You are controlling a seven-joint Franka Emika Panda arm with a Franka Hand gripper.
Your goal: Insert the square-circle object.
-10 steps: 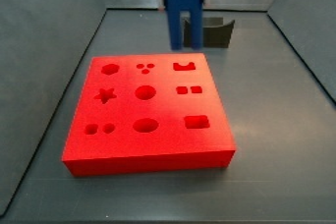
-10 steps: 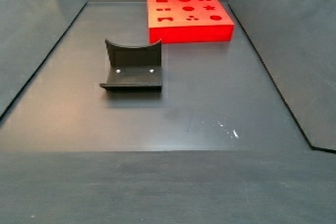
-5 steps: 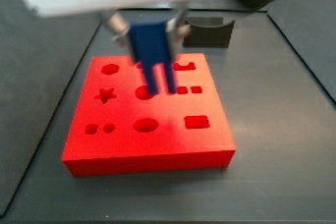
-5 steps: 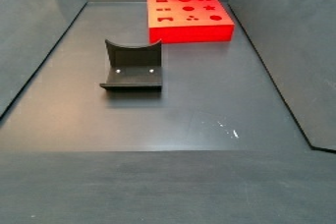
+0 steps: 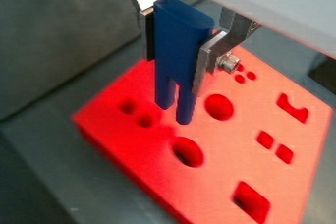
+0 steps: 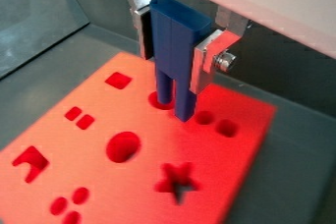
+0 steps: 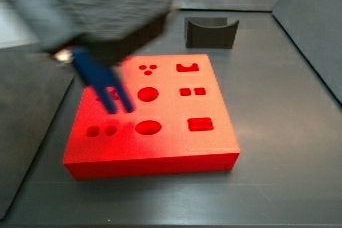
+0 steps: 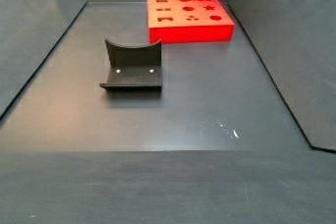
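Observation:
My gripper (image 5: 180,47) is shut on the square-circle object (image 5: 175,61), a slim bright blue piece with two short prongs pointing down. In both wrist views the prongs hang just above the red board (image 5: 132,140), over its holes; I cannot tell whether they touch. The gripper (image 6: 175,47) holds the blue piece (image 6: 174,66) above the board (image 6: 230,174). In a side view the arm is blurred; the gripper (image 7: 80,56) holds the blue piece (image 7: 102,82) tilted over the left part of the board (image 7: 174,147). The board also shows in a side view (image 8: 192,31), where the blue piece just shows at the top edge.
The red board has several shaped holes: a round one (image 7: 148,94), an oval (image 7: 147,128), a rectangle (image 7: 201,125). The dark fixture stands behind the board (image 7: 210,32) and in a side view on the grey floor (image 8: 132,68). Grey walls enclose the floor.
The gripper with the blue piece has come down from behind the board and moved left over its left part; the piece now hangs tilted. Board and fixture have not moved.

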